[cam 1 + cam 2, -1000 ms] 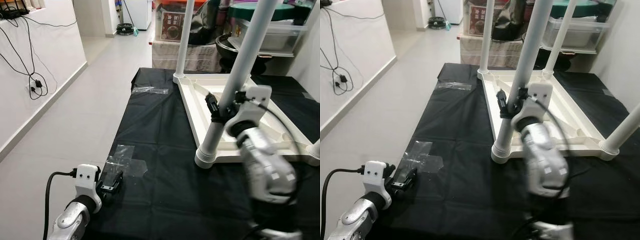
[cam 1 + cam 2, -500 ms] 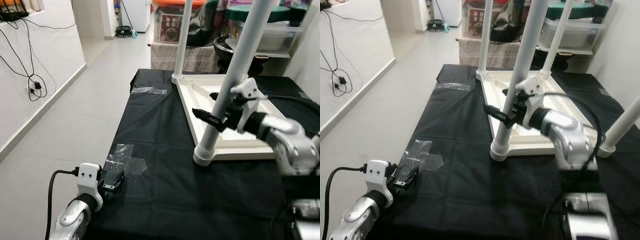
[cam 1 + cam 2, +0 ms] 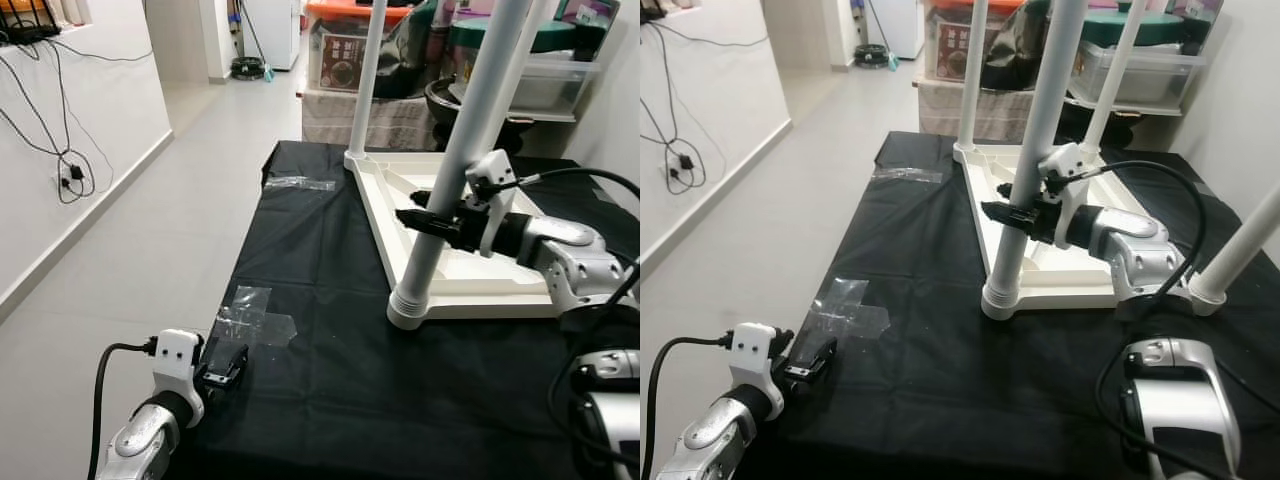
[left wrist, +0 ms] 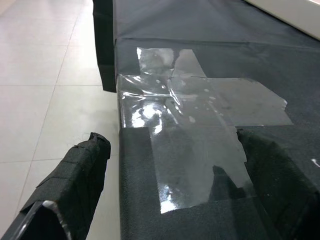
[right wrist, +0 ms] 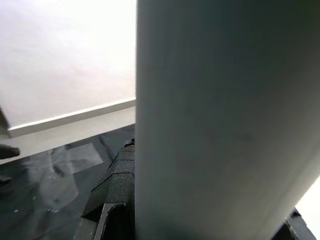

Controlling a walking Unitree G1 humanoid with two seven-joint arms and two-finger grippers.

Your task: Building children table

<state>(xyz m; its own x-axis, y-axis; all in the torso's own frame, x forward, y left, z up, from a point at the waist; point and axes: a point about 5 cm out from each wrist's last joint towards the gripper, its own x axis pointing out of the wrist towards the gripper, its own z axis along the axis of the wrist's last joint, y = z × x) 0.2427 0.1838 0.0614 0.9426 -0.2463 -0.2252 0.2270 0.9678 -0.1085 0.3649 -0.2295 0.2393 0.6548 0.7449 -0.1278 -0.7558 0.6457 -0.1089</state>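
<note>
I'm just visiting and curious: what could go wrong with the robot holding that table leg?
The right claw grips the near leg partway up, so a sideways pull might strain its joint with the upturned tabletop. The top might also slide on the black cloth.

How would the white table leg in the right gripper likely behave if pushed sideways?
The white table leg looks like a stiff, smooth tube, so the right gripper could slip along it. It stands tall from the upturned tabletop, so a sideways push probably levers hard on its ribbed base collar.
</note>
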